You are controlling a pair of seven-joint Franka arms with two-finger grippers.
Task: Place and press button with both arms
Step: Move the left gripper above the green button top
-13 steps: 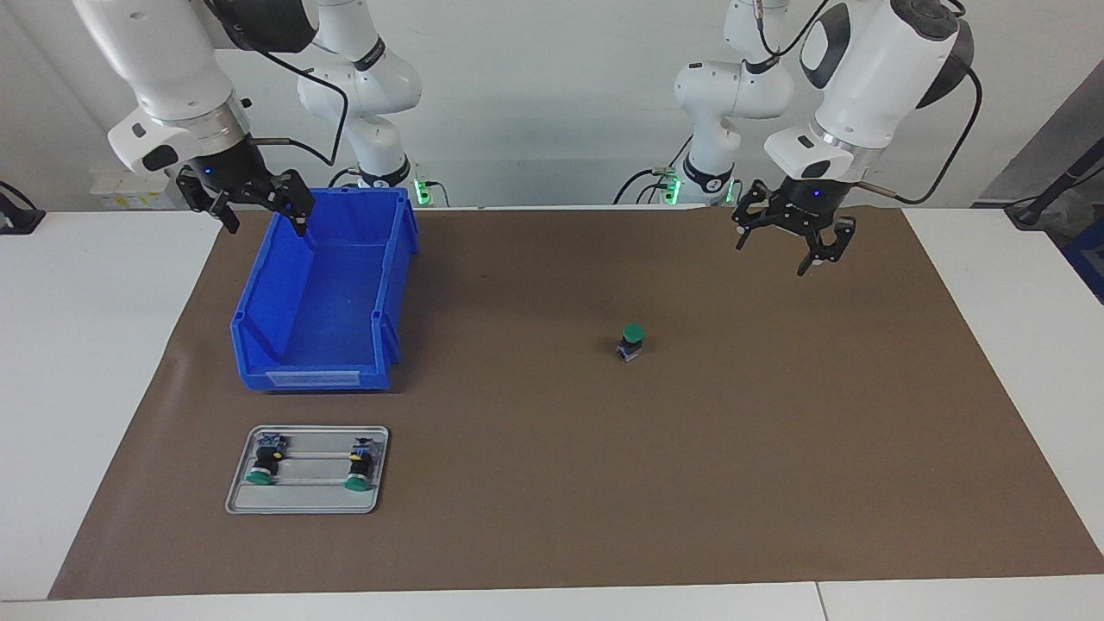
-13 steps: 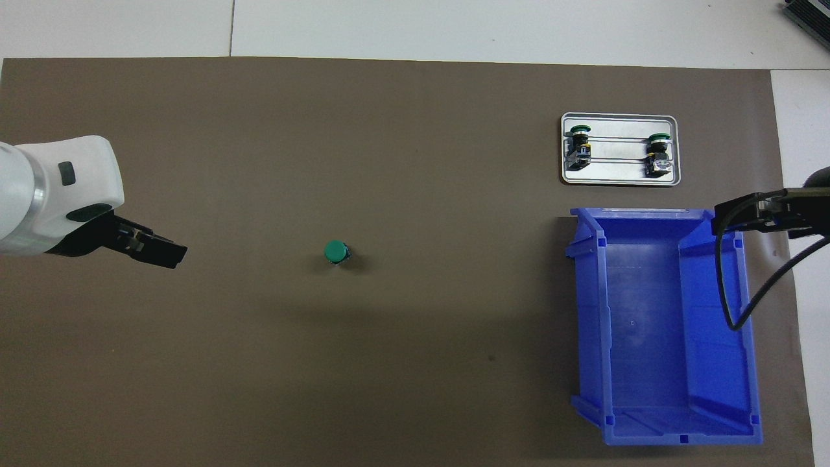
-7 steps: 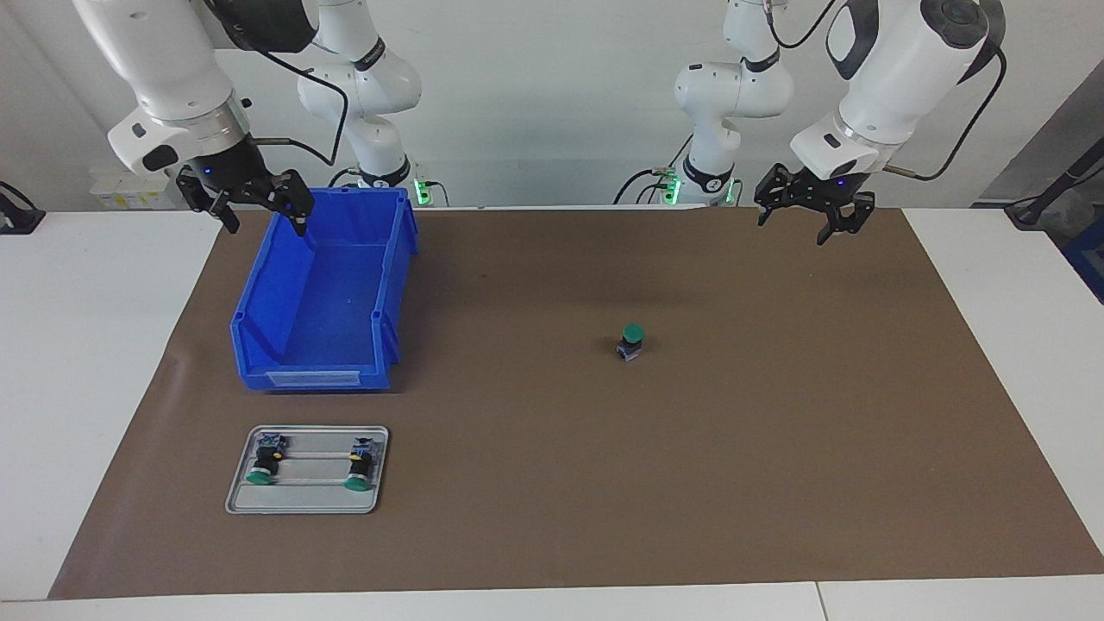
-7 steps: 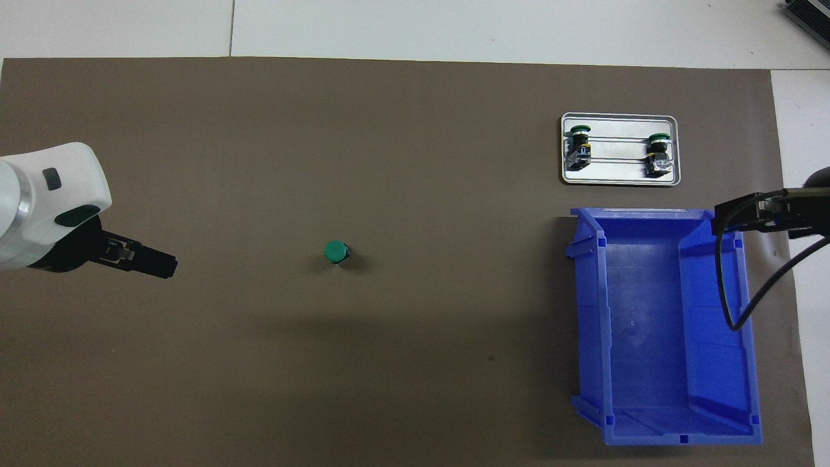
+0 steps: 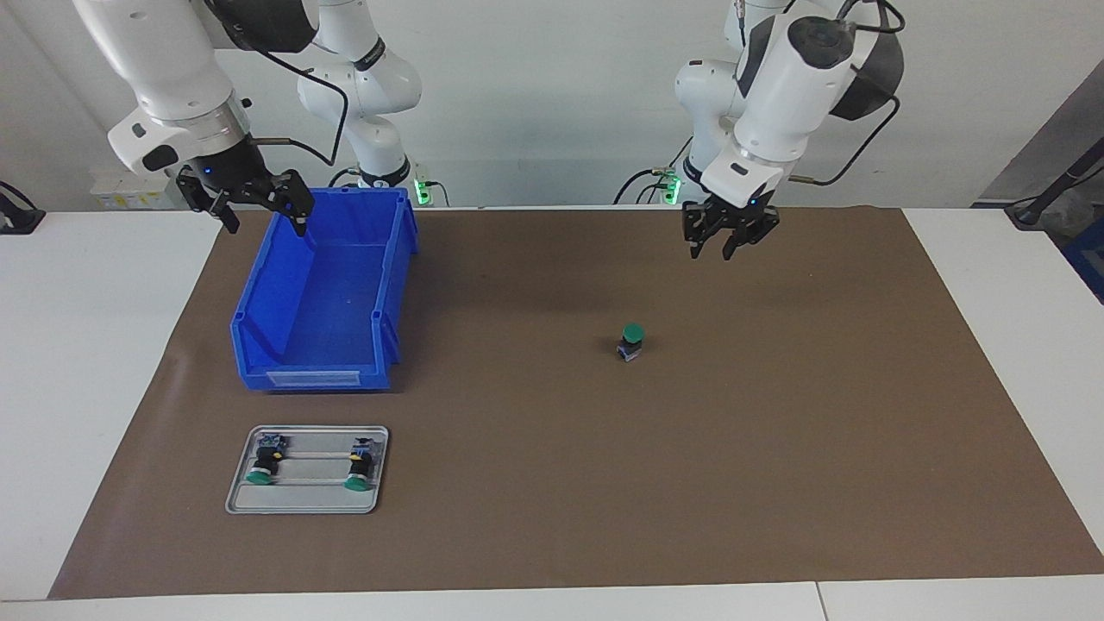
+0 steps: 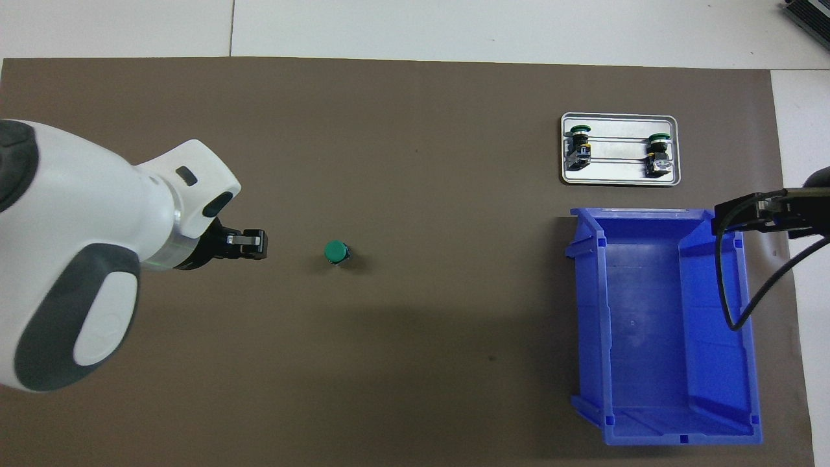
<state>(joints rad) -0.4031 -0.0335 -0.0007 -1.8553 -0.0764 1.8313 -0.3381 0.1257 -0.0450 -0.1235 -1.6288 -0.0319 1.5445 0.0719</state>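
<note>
The button (image 5: 632, 340) stands upright on the brown mat (image 5: 776, 431), green cap up, and shows in the overhead view as a green disc (image 6: 336, 251). My left gripper (image 5: 711, 254) hangs in the air over the mat, apart from the button, on the side of it toward the left arm's end (image 6: 254, 244). Its fingertips stand a narrow gap apart with nothing between them. My right gripper (image 5: 266, 226) waits open and empty above the rim of the blue bin (image 5: 259, 293), and its black tip (image 6: 729, 217) shows over the bin's wall.
The blue bin (image 6: 655, 324) sits toward the right arm's end with nothing in it. Farther from the robots than the bin lies a grey tray (image 5: 306, 505) holding two green-capped switches (image 6: 579, 146) on their sides.
The left arm swung from the left arm's end of the mat toward the button, and its fingers narrowed. The right arm and the button have not moved.
</note>
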